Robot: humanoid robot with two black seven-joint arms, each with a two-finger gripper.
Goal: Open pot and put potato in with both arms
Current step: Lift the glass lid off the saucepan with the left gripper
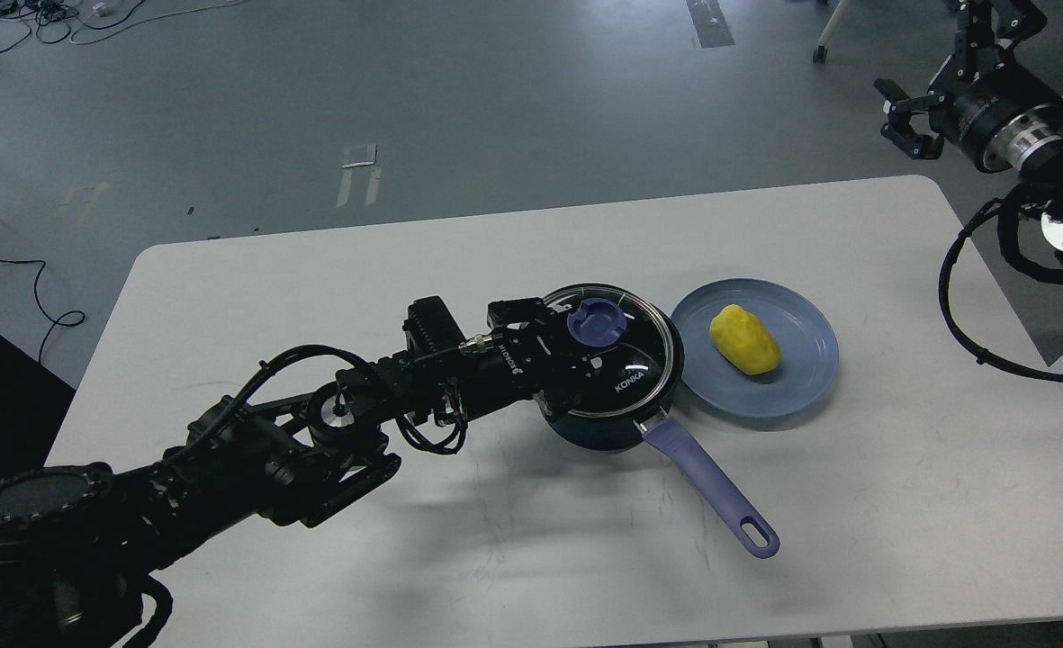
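On the white table (225,297), the pot (599,430) with its glass lid (639,360) on and its handle (711,490) pointing toward the near right; just beside it on the right, the blue plate (801,369) with the potato (744,339) lying on it. Left gripper (556,326) reaching over the lid at the blue knob (596,321), fingers dark and overlapping, impossible to tell if closed on the knob. Right gripper (902,119) high at the far right, well apart from the table, fingers spread and holding nothing

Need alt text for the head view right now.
Left gripper reaches over the glass lid, which sits on the pot, beside its blue knob. The potato lies on a blue plate; right gripper is raised far right.
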